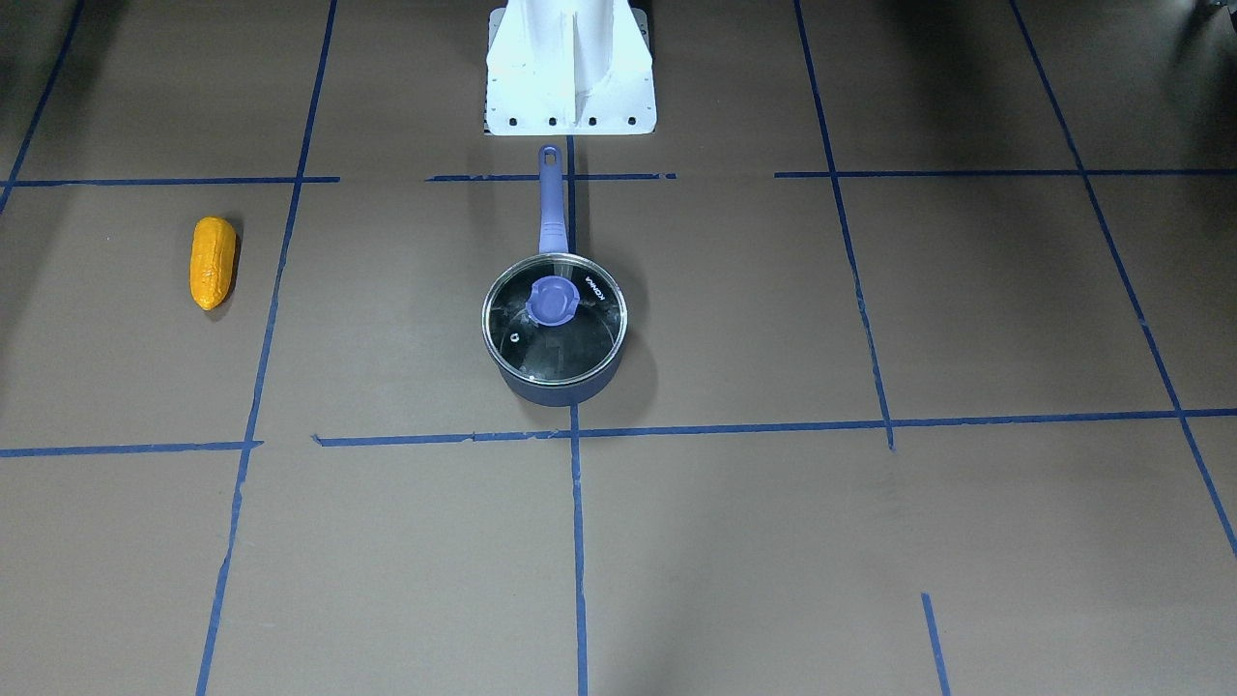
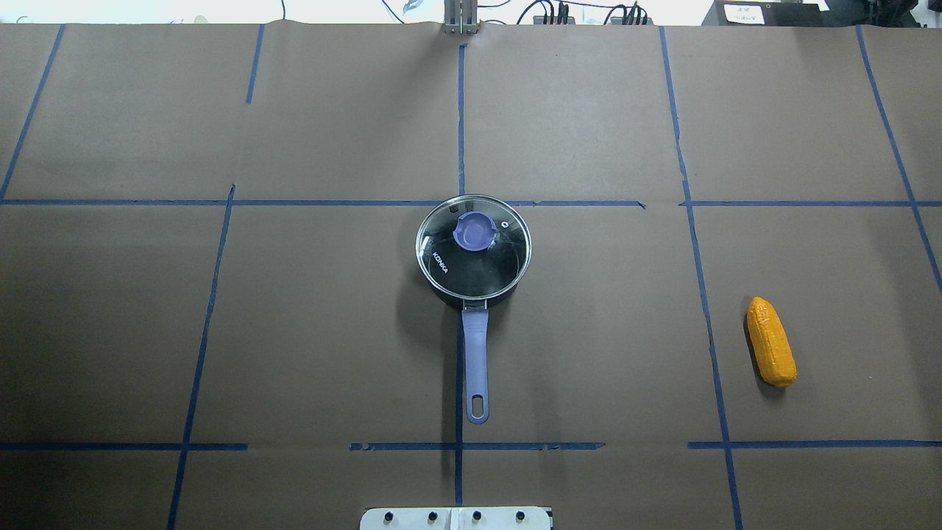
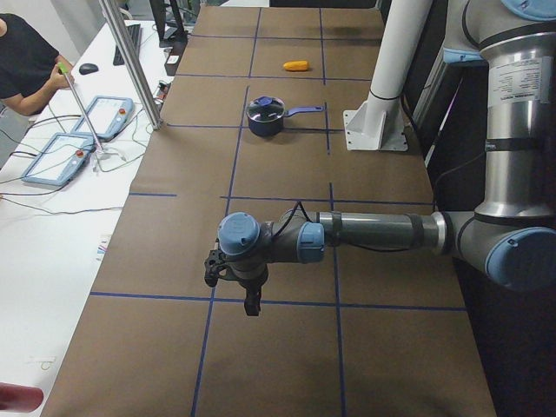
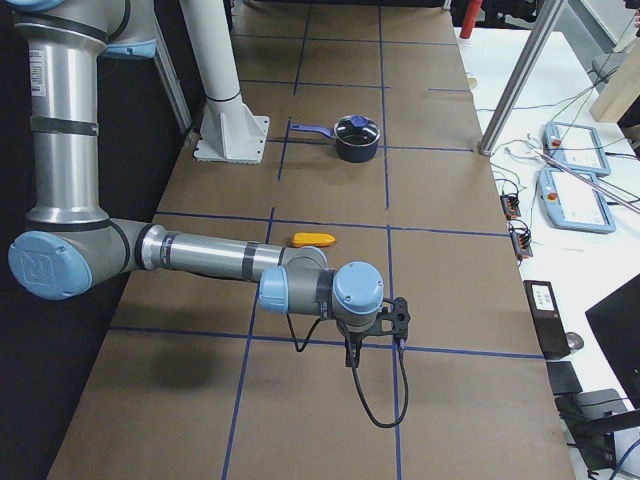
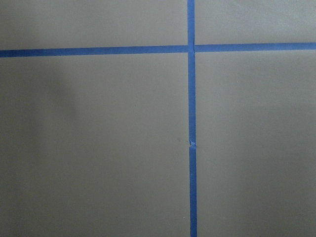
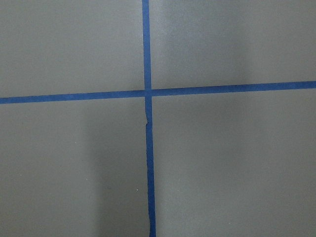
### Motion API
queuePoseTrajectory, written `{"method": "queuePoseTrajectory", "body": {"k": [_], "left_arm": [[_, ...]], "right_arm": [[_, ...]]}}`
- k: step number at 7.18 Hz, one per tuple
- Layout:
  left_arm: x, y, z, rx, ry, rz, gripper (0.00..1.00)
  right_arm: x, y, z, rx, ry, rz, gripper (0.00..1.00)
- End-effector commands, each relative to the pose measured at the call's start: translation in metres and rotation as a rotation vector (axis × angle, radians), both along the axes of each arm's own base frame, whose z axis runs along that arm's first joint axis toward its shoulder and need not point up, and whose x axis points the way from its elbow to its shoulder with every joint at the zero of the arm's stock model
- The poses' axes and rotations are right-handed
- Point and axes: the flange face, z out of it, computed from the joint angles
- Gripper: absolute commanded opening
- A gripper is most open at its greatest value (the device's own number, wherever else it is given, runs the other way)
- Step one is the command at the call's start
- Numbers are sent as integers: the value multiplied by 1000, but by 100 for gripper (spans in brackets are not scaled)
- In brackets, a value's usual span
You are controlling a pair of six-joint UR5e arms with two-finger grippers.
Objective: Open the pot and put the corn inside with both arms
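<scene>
Left end effector (image 3: 251,304): grip state indiscernible

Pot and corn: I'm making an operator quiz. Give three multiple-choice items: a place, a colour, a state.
1. In the overhead view, the corn lies: A) inside the pot B) left of it C) right of it.
2. The pot's handle is: A) lavender-blue B) red C) green.
3. The glass lid is: A) on the table B) on the pot C) held by an arm.
Answers: C, the corn lies apart on the right; A, its colour shows plainly; B, the lid covers the pot.
</scene>
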Motion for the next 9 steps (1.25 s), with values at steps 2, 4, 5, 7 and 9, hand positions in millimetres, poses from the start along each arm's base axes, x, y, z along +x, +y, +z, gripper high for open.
{"method": "queuePoseTrajectory", "body": {"k": [2,4,5,7,9], "left_arm": [[0,0,-1,1,0,-1,100],[0,-1,-2,4,0,-1,100],[0,-2,-5,15,0,-2,100],[1,-5,-11,46,1,-6,100],[5,-9,-67,120,1,-23,100]], "right_arm": [[0,-1,-2,-1,-5,6,100],[-1,-1,-3,-2,-10,7,100],[-1,-1,-2,-3,-9,7,100],[-1,-2,-4,0,-11,8,100],[-1,-3,-6,2,-10,7,100]]}}
